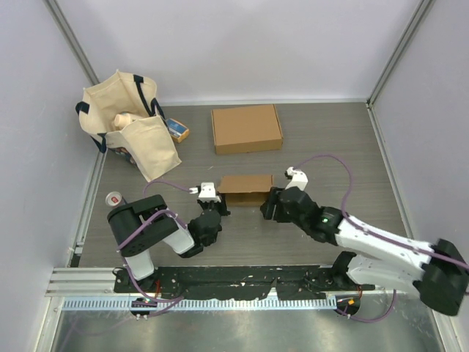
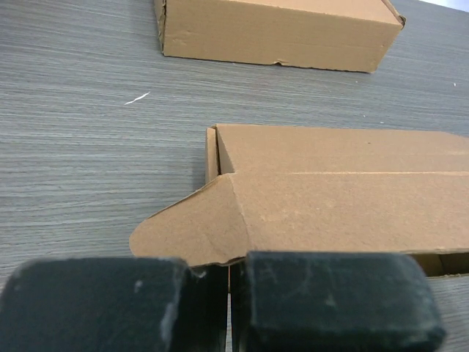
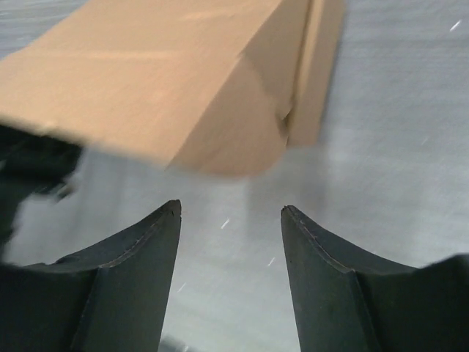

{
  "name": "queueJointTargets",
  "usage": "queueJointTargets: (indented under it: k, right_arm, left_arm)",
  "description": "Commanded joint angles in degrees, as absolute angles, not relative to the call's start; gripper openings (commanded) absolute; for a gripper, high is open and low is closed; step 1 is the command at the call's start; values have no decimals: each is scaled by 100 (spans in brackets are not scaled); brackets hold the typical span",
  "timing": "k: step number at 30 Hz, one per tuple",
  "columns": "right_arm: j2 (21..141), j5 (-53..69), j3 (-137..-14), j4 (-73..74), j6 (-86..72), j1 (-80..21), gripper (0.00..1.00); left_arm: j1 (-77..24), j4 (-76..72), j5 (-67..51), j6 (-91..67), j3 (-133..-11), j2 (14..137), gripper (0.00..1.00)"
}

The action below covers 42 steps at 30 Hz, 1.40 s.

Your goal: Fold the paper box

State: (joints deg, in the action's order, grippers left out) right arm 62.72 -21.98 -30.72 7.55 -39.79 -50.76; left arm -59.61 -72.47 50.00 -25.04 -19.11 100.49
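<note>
The small brown paper box (image 1: 245, 188) lies on the grey table between my two grippers. My left gripper (image 1: 217, 207) is at its left end. In the left wrist view the left gripper (image 2: 229, 268) is shut, with the box's left side wall (image 2: 194, 231) pinched between the fingers, and the box body (image 2: 344, 191) lies ahead. My right gripper (image 1: 267, 205) is at the box's right end. In the right wrist view the right gripper (image 3: 231, 209) is open and empty, just short of the blurred box (image 3: 168, 81) and its end flap.
A larger closed cardboard box (image 1: 246, 128) lies behind the small one and shows in the left wrist view (image 2: 271, 33). A cream tote bag (image 1: 128, 121) with items sits at the back left, a small blue-orange packet (image 1: 176, 130) beside it. White walls enclose the table.
</note>
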Motion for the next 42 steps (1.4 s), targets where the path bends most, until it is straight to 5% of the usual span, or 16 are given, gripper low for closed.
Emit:
queueJointTargets:
  k: [1,5,8,14,20,21,28,30,37,40,41,42]
  right_arm:
    - [4419,-650,-3567,3030,-5316,-5115,65]
    - [3700,-1422,-4542,3875,-5798,-4922,85]
    - [4279,-1390,-5114,4009,-6702,-4546,88]
    - [5000,-545,-4535,1646,-8489,-4377,88]
    - [5414,-641,-4035,1372,-9263,-4403,81]
    - [5397,-659,-3921,1328,-9342,-4412,70]
    - [5536,-896,-3146,309,-10063,-4421,62]
    - [5835,-1116,-3155,45,-10029,-4412,49]
    - [6881,-1011,-3191,-852,-10282,-4412,35]
    - [6987,-1055,-2953,-1194,-10538,-4421,14]
    - [7048,-1072,-2927,-1195,-10538,-4430,11]
    - [7084,-1081,-2918,-1195,-10529,-4430,11]
  left_arm:
    - [-6029,-6864,5142,-2382,-1863,10213,0]
    - [-6108,-6697,5256,-2259,-1986,10178,0]
    - [-6135,-6619,5317,-2189,-2048,10151,0]
    - [-6196,-6548,5414,-2153,-2127,10178,0]
    - [-6231,-6530,5519,-2118,-2153,10257,0]
    - [-6231,-6522,5537,-2118,-2153,10274,0]
    - [-6275,-6530,5555,-2092,-2153,10248,0]
    - [-6319,-6530,5642,-2109,-2162,10257,0]
    - [-6433,-6548,5660,-1995,-2127,10169,0]
    - [-6687,-6364,5748,-2039,-1926,9749,41]
    - [-6810,-5867,5739,-2126,-1777,9530,66]
    - [-7116,-5419,5722,-2484,-1723,8823,71]
